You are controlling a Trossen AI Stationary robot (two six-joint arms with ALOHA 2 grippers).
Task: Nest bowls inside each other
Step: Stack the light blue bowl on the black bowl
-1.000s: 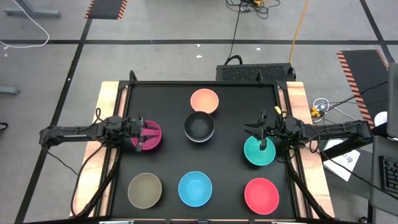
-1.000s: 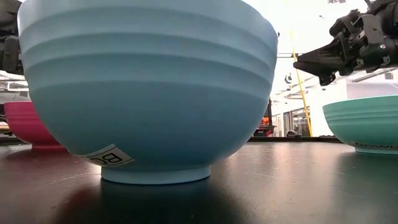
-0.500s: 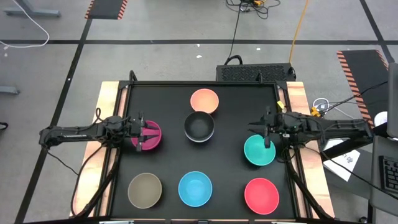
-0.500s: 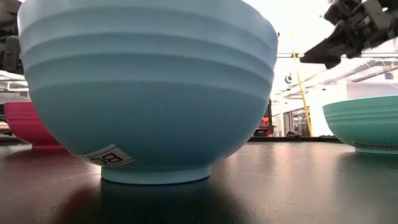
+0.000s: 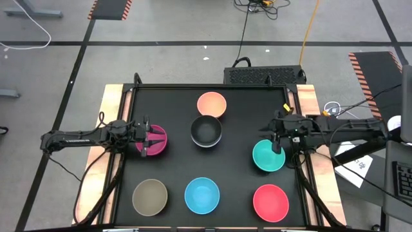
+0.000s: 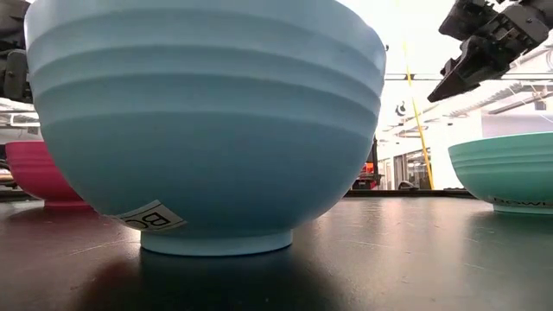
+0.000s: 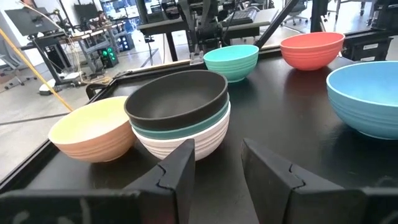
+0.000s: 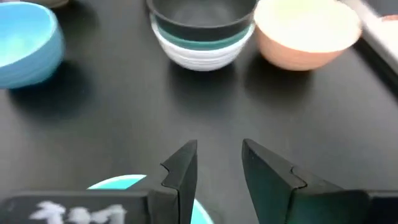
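Note:
Seven bowl spots show in the high view. A stack point(image 5: 206, 131) of black in dark green in white point(image 7: 180, 118) stands mid-table, and a peach bowl point(image 5: 212, 103) sits behind it. Magenta point(image 5: 152, 140) is left and teal point(image 5: 268, 155) right. Olive point(image 5: 149, 196), light blue point(image 5: 202, 195) and red point(image 5: 270, 202) line the near side. My left gripper point(image 5: 154, 139) point(image 7: 217, 144) is open over the magenta bowl, facing the stack. My right gripper point(image 5: 275, 138) point(image 8: 217, 146) is open, raised above the teal bowl's rim point(image 8: 124, 182) and tipped down point(image 6: 436, 91).
The black table has a raised frame point(image 5: 212, 86) and wooden side strips point(image 5: 109, 129). The light blue bowl point(image 6: 203, 121) fills most of the low view. Bare black surface lies between the stack and the teal bowl point(image 5: 238, 145).
My right gripper has risen and drawn back toward the table's right edge, tipping its fingers downward over the teal bowl. The bowls have stayed in place.

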